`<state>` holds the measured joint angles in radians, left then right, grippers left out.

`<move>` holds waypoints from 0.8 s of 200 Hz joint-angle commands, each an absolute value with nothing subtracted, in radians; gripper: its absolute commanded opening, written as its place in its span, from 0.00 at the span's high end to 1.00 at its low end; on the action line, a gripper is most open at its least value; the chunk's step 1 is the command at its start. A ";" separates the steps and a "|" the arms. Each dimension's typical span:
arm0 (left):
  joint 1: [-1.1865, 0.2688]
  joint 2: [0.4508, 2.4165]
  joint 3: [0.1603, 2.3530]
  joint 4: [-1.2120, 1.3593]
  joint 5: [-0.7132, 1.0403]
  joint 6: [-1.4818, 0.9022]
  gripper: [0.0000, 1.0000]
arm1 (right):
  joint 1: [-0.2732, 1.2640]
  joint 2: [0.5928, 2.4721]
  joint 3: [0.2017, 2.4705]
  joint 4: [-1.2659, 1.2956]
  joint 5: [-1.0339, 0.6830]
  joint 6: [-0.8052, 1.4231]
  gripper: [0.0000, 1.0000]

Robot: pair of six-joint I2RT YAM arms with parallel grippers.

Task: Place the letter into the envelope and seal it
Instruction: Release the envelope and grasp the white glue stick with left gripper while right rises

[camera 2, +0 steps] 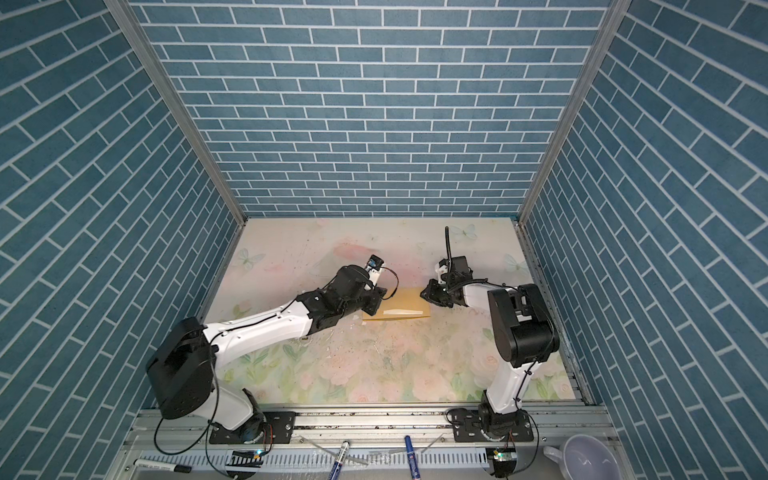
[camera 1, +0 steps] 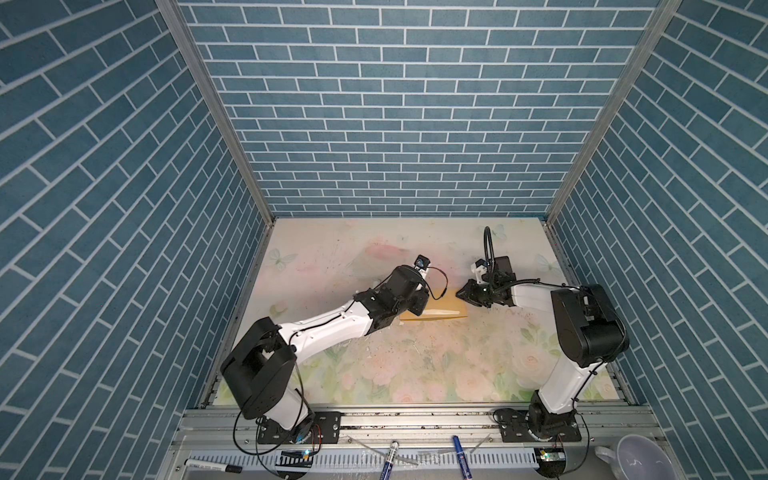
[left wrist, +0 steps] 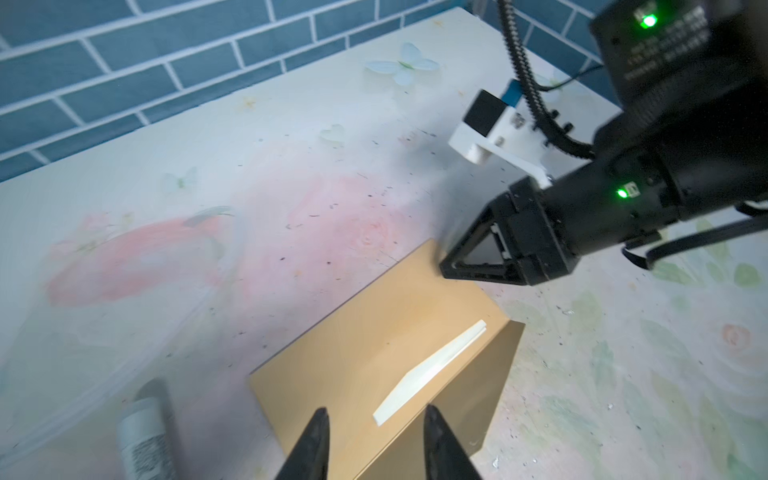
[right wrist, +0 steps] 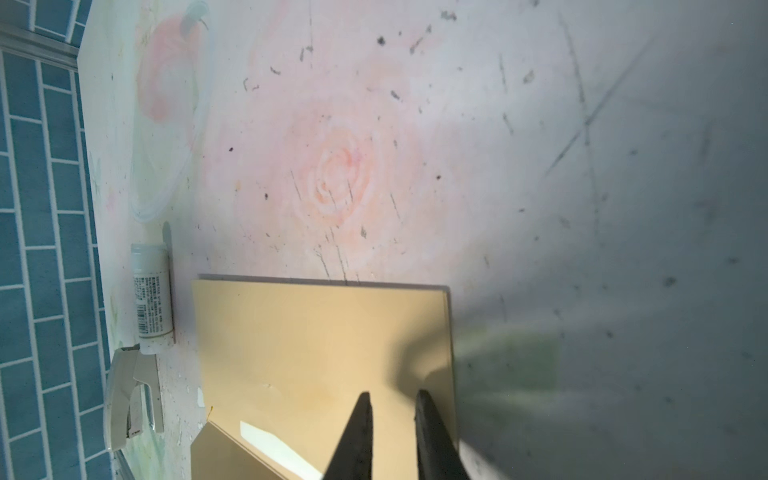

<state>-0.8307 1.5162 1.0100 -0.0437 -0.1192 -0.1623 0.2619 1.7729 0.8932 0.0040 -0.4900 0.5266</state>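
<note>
Both arms are the same build tbh. Left arm (camera 1: 316, 332) & right arm (camera 1: 582, 328): glossy white link shells w/ chunky matte black joint housings. Thin black cables run along the outside, w/ loose loops by the black base plates (camera 1: 324, 432), which have silver screws. Left tool (left wrist: 374, 411) & right tool (right wrist: 392, 395): black fingers tapering to points; the right one's side is an open triangular frame. White cam bracket (left wrist: 505, 143) w/ a black cube cam, ribbed black hose (left wrist: 521, 70), green LEDs (left wrist: 622, 193).

We see the envelope (camera 1: 446, 300) tan-yellow, a pale cream sliver of the letter (left wrist: 432, 370) across it — the worktop (camera 1: 415, 365) printed with pink roses, green leaves, pale butterflies — and walls (camera 1: 395, 124) of blue brick, white-jointed.
</note>
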 commanded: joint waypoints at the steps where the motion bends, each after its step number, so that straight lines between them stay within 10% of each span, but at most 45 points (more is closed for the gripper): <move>1: -0.789 1.476 0.972 -0.156 -0.209 -0.138 0.51 | 0.265 1.695 0.896 -0.012 -0.481 0.494 0.70; 80: -0.642 1.502 0.886 -0.164 -0.196 -0.242 0.18 | 0.274 1.382 0.815 -0.014 -0.432 0.434 0.29; 160: -0.553 1.686 0.924 -0.112 -0.136 -0.266 0.15 | 0.273 1.275 0.780 -0.047 -0.420 0.405 0.24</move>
<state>-0.5793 1.6459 0.8974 -0.1356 -0.1627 -0.2520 0.2687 1.2915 0.8146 -0.0307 -0.4313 0.4397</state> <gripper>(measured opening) 0.873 0.758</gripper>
